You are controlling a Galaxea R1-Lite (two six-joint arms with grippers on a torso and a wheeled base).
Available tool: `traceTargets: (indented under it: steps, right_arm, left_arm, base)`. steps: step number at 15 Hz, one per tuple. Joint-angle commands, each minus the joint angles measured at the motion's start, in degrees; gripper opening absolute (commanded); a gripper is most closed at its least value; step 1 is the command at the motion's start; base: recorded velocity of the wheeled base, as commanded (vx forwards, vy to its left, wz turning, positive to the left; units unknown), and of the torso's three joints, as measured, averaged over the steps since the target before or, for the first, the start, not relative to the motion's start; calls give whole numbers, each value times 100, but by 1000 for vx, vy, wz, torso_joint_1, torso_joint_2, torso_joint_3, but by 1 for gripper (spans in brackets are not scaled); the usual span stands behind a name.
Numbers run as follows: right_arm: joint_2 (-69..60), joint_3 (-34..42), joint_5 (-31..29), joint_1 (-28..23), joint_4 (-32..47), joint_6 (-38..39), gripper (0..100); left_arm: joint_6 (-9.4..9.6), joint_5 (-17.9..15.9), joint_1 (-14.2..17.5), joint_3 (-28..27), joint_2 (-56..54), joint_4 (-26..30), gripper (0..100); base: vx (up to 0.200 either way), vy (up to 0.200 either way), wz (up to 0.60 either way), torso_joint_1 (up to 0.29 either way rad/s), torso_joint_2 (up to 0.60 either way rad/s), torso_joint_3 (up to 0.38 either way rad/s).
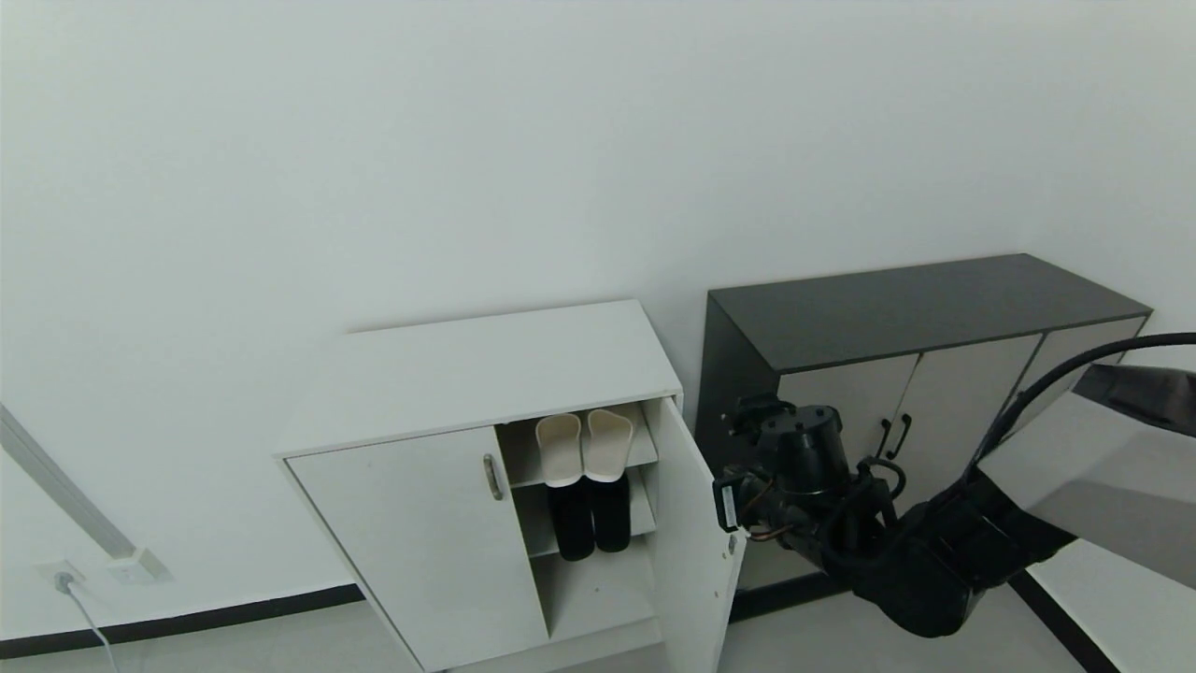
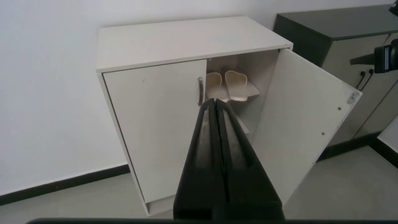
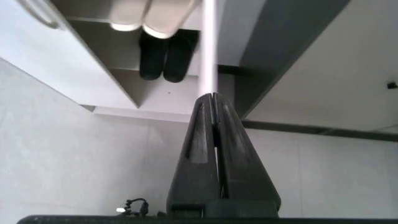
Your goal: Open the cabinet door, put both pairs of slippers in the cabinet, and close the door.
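Head view is showing a white cabinet standing against the wall. Its right door is hanging open toward the near side, while the left door is sitting shut with a handle on its inner edge. White slippers are lying side by side on the top shelf, touching each other. Black slippers are lying on the middle shelf, directly under the white pair and likewise pressed together. Both pairs are sitting in the right half of the cabinet, in the opening left by the open door. A dark cabinet is standing just right of the white one, against the same wall. A socket with a cable is sitting low on the wall, well to the left.

Right gripper is sitting on the right of the open door, its fingers pressed together on nothing. Its tip is lining up with the door's free edge, and I cannot tell whether it is touching that edge. Left gripper is hovering on the near side of the cabinet, pointing at the gap between the doors. Its fingers are likewise together and holding nothing, and it is staying apart from the cabinet.
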Motion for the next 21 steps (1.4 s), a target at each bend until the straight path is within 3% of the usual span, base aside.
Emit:
traceTargets:
  steps: [1,4,11,13,16,21]
  right_arm:
    - [352,-16,12,-103,-86,4,0]
    - [712,-33,64,-68,-192,-5,0]
    - [519,-16,337,653,-368,4,0]
    - [176,134,636,670,-570,21,0]
    - [-123,450,750,450,-1466,-49,0]
    - [-237,617,759,494,-1493,-172,0]
  left_arm:
    - [-4,1,1,1,7,-1,0]
    - [-4,1,1,1,7,-1,0]
    - [-4,1,1,1,7,-1,0]
    - [-4,1,-7,1,7,-1,0]
    - [5,1,-7,1,7,-1,0]
    - [5,1,1,1,7,-1,0]
  base:
    - [0,0,0,0,0,0]
    - [0,0,0,0,0,0]
    - [0,0,0,0,0,0]
    - [0,0,0,0,0,0]
    - [0,0,0,0,0,0]
    - [0,0,120,0,0,0]
